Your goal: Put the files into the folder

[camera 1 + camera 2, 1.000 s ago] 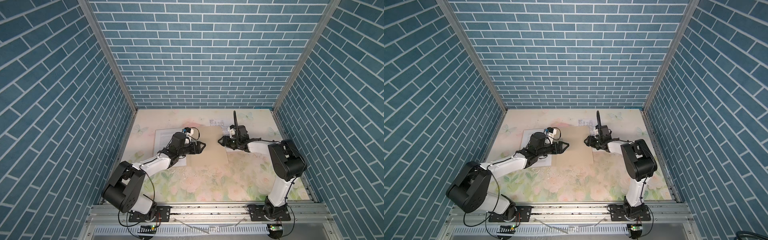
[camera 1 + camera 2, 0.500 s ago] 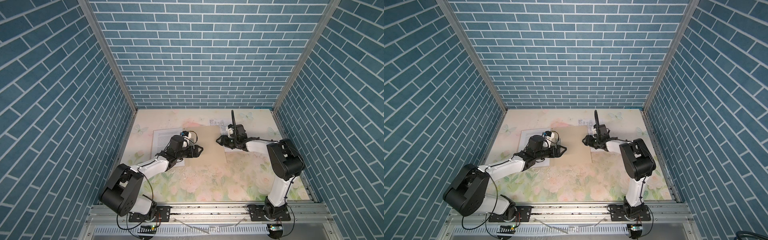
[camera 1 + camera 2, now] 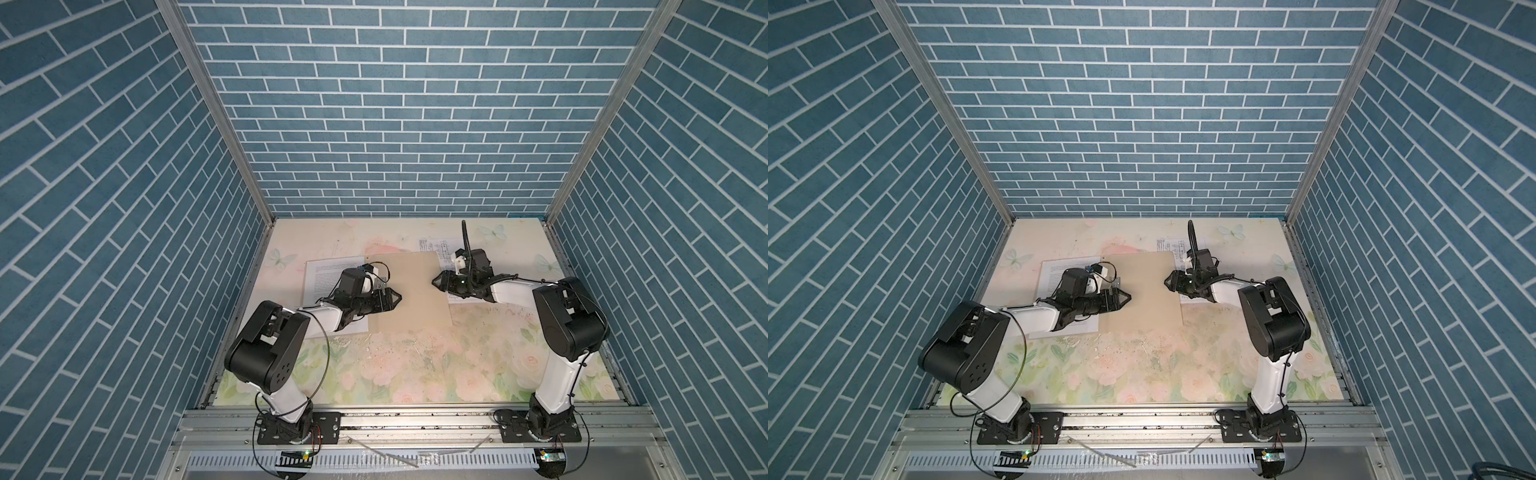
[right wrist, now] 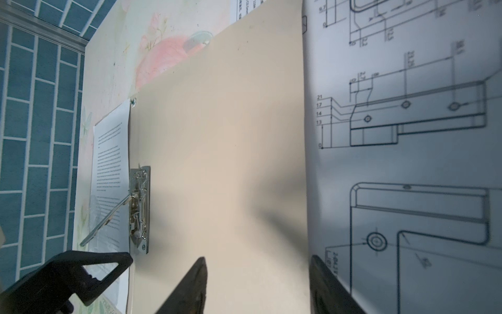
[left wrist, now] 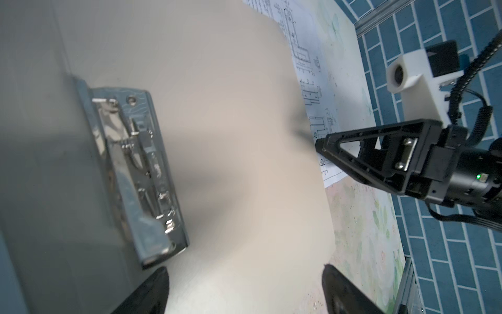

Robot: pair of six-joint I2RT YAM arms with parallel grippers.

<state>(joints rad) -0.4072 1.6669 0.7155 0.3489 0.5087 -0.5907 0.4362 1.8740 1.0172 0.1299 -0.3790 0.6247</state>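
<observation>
Well, in both top views the folder (image 3: 409,299) lies flat on the bench (image 3: 415,374) under the two tools. The left tool (image 3: 392,297) hangs over the middle of it, jaws spread and empty. The text sheet (image 3: 322,276) lies behind that tool, partly under its arm. The right tool (image 3: 436,282) faces it from the right edge, with the drawing sheet (image 3: 428,245) beneath and behind it.

From the left wrist, the left tool (image 5: 244,271) shows both fingers wide apart, with only bare folder card below the gap. A metal clip (image 5: 130,176) sits on the card just ahead of one finger. Across the folder, the right tool's tip is down at the far edge, where the card meets the drawing sheet.

From the right wrist, the right tool (image 4: 258,261) also stands open, gripping nothing I can see. One finger is over the folder, the other over the drawing sheet. Beyond it, the clip's lever (image 4: 108,220) is raised over the text sheet, which lies along the clip edge.

As I judge it, the folder looks ready but neither file is clamped in. Only the drawing sheet lies outside on the bench and must yet be slid onto the card and clamped; the text sheet lies on the folder's open left cover.
</observation>
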